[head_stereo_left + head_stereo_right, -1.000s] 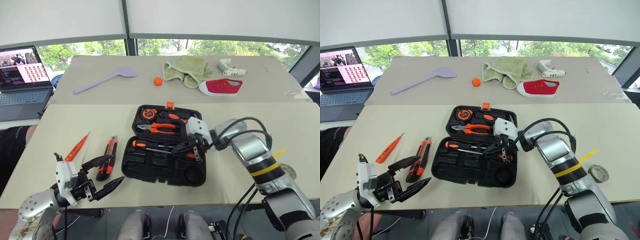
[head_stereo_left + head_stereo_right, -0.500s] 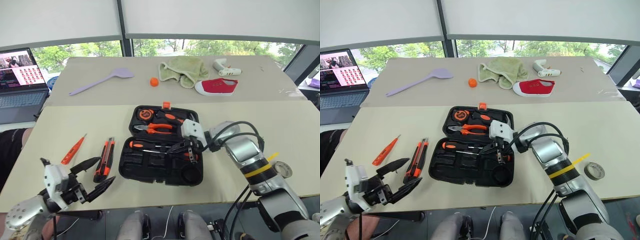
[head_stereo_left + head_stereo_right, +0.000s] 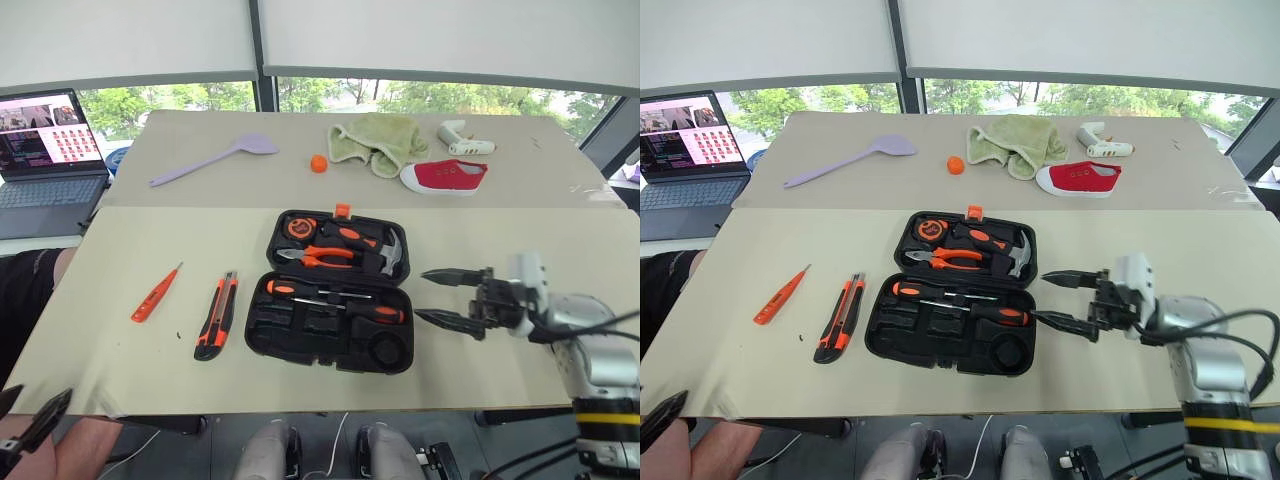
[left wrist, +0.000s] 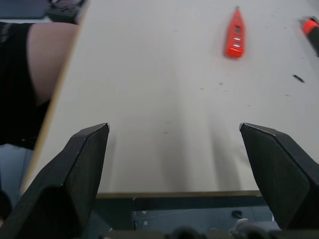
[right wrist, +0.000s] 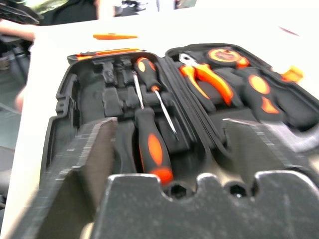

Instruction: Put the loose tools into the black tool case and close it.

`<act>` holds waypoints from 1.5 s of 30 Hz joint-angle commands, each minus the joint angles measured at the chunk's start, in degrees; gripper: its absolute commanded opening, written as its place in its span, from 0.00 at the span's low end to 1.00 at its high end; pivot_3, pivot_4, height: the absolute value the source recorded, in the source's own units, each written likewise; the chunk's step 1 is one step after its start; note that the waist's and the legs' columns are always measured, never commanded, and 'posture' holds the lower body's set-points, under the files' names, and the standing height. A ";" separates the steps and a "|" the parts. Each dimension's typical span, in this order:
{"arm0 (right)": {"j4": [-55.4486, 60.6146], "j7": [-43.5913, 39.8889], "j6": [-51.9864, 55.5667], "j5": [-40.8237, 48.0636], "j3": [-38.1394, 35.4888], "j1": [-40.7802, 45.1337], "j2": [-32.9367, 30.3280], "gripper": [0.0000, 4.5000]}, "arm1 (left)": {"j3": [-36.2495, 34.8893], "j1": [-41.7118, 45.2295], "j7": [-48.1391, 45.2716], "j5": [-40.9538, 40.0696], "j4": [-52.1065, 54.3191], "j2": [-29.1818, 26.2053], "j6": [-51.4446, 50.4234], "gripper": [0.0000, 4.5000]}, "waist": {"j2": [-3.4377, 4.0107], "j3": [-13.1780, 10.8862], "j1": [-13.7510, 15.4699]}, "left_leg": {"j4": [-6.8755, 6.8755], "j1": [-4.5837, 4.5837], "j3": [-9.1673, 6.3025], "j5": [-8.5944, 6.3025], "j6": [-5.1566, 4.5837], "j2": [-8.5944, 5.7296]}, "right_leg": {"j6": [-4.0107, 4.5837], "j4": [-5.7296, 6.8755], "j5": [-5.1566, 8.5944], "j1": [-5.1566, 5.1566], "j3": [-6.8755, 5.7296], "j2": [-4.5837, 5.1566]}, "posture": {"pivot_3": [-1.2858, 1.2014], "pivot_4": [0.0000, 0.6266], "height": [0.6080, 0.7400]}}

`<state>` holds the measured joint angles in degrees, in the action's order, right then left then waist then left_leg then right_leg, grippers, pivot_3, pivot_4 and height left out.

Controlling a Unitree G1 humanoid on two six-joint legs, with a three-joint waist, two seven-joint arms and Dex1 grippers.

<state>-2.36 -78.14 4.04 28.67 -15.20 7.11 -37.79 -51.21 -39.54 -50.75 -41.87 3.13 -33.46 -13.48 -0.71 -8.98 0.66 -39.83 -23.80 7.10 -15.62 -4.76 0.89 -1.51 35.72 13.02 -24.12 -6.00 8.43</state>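
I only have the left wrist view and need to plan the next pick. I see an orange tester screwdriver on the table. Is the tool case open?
Observer: Yes, the black tool case lies open, with two screwdrivers in its near half.
Operator: Where is the utility knife?
Observer: The utility knife lies on the table between the tester screwdriver and the case.
Operator: And the right gripper?
Observer: The right gripper is open and empty, beside the case's right end.

One open case point(image 3: 300, 345) holds two screwdrivers point(image 3: 330, 292), one pliers point(image 3: 315, 255), one hammer point(image 3: 392, 258), one tape measure point(image 3: 298, 227). Loose: one tester point(image 3: 155, 294), one knife point(image 3: 217, 314).
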 commanded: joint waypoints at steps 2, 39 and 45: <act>3.07 -0.71 -4.08 4.34 -3.16 -2.39 0.94 0.99 | 2.25 6.50 1.16 -1.39 3.00 -5.71 -5.33 1.00 | 0.00 0.00 0.19 | 0.00 0.00 -0.03 0.04 0.06 0.01 | 0.02 0.03 -0.01 0.00 0.02 0.03 | 0.52 0.24 1.00; 22.48 9.90 9.23 8.86 -1.30 -2.21 -7.47 1.00 | 34.01 50.49 -9.93 13.95 -6.29 -20.46 -5.88 0.14 | -0.20 -0.17 0.52 | 0.05 0.00 0.31 0.51 0.77 0.05 | 0.16 0.39 -0.09 0.02 0.16 -0.25 | 0.52 0.24 1.00; 21.57 9.06 8.96 8.77 -3.99 -5.44 -9.51 1.00 | 48.46 59.66 -20.64 13.27 7.93 -19.41 -8.01 0.14 | -0.20 -0.17 0.62 | 0.03 0.01 0.41 0.65 0.43 -0.02 | 0.10 0.39 -0.13 0.07 0.20 -0.24 | 0.52 0.24 1.00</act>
<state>18.16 -68.64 13.02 36.36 -16.86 1.78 -46.67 -7.21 17.85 -68.74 -29.49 6.59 -53.10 -21.81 -0.91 -9.16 1.28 -39.80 -23.80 7.53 -14.82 -4.60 0.85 -1.42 36.10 12.89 -24.03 -5.80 8.13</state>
